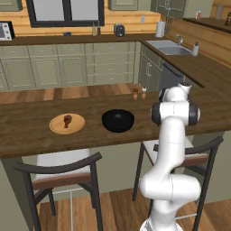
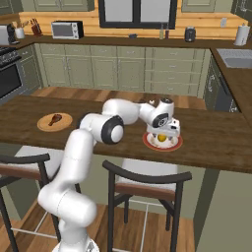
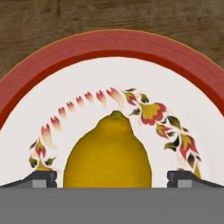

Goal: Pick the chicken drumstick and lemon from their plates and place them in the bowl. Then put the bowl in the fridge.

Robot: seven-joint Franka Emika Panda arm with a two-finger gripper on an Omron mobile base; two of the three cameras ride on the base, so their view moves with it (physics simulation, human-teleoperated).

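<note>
Lemon point(image 3: 108, 153) sits between your spread fingers point(image 3: 41, 177) on the red-rimmed plate point(image 3: 109, 46), not yet gripped as far as you can judge. Your chicken drumstick point(image 1: 67, 120) is on its wooden plate point(image 1: 55, 128), and the black bowl point(image 1: 117, 120) on the tabletop point(image 1: 27, 119) looks empty. Both picks and the fridge step remain.

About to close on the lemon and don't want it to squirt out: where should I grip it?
Grip the lemon across its wide middle, coming straight down from above. It lies on the plate with its pointed tip facing away, and the open tool already straddles its rounded sides, so closing there looks steadier than at the tapered tip.
</note>
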